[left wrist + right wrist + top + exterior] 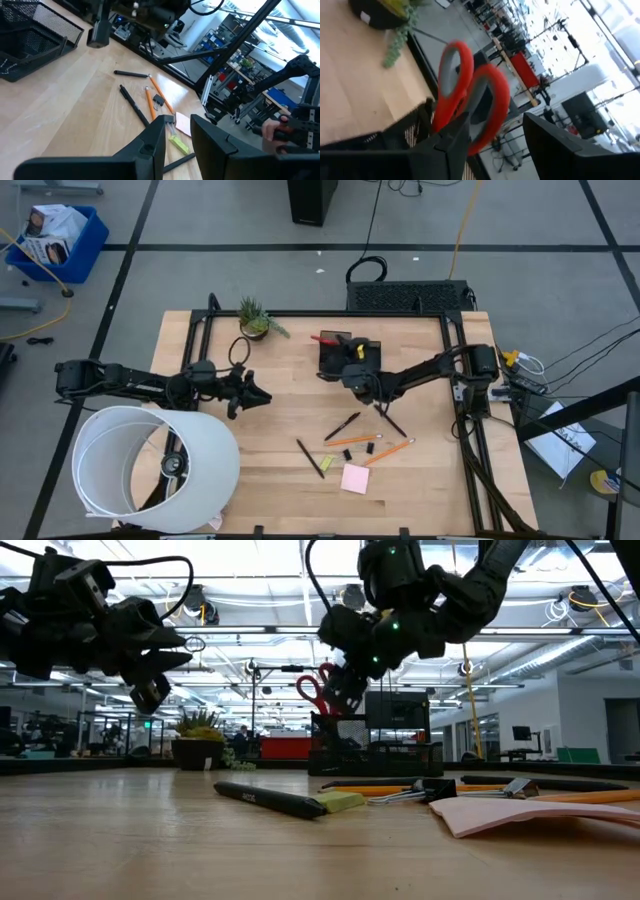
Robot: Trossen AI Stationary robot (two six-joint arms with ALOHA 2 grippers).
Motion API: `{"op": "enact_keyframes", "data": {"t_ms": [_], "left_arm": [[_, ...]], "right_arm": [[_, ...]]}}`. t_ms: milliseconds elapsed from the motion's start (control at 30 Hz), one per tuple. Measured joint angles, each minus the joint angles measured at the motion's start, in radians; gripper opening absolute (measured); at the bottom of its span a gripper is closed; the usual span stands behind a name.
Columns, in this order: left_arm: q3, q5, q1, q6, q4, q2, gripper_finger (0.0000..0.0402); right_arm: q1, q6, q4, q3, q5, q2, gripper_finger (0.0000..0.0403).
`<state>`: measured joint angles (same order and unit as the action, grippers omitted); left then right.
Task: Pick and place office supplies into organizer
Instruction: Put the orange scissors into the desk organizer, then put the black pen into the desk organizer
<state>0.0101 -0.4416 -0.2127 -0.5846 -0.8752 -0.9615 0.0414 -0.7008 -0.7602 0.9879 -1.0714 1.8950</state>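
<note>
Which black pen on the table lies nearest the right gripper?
The black pen directly below the right gripper, right of the pile; the other two lie farther toward the pink pad.

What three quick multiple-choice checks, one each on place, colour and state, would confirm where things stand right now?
1. Where are the scissors?
A. flat by the sticky pad
B. standing in the organizer
C. beside the plant

2. What colour is the sticky pad?
A. pink
B. blue
C. green

3. How does the right gripper stand?
A. shut on a pencil
B. shut on a pen
C. open, holding nothing

Answers:
1 B, red handles stick up out of the organizer.
2 A, it shows pink near the table's front edge.
3 C, its fingers are spread beside the scissor handles with nothing between them.
</note>
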Motion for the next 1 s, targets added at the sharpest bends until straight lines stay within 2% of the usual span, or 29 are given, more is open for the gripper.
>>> {"op": "enact_keyframes", "data": {"t_ms": [233, 500, 633, 867, 1000], "left_arm": [[0.0, 0.006, 0.0, 0.007, 0.006, 0.0, 0.0093], [0.0, 0.008, 0.0, 0.014, 0.012, 0.0, 0.0093], [0.0, 0.028, 0.0, 0.02, 0.013, 0.0, 0.0093], [0.0, 0.033, 0.0, 0.024, 0.021, 0.0, 0.0093], [0.0, 0.037, 0.0, 0.024, 0.041, 0.0, 0.0093]], "right_arm": [[-0.012, 0.154, 0.005, -0.095, -0.026, -0.075, 0.0185], [-0.102, 0.329, 0.004, -0.248, -0.003, -0.261, 0.0182], [-0.152, 0.463, 0.01, -0.31, 0.111, -0.37, 0.0181], [-0.215, 0.79, 0.045, -0.449, 0.428, -0.522, 0.0181], [-0.243, 0.936, 0.047, -0.548, 0.505, -0.576, 0.0181]]}}
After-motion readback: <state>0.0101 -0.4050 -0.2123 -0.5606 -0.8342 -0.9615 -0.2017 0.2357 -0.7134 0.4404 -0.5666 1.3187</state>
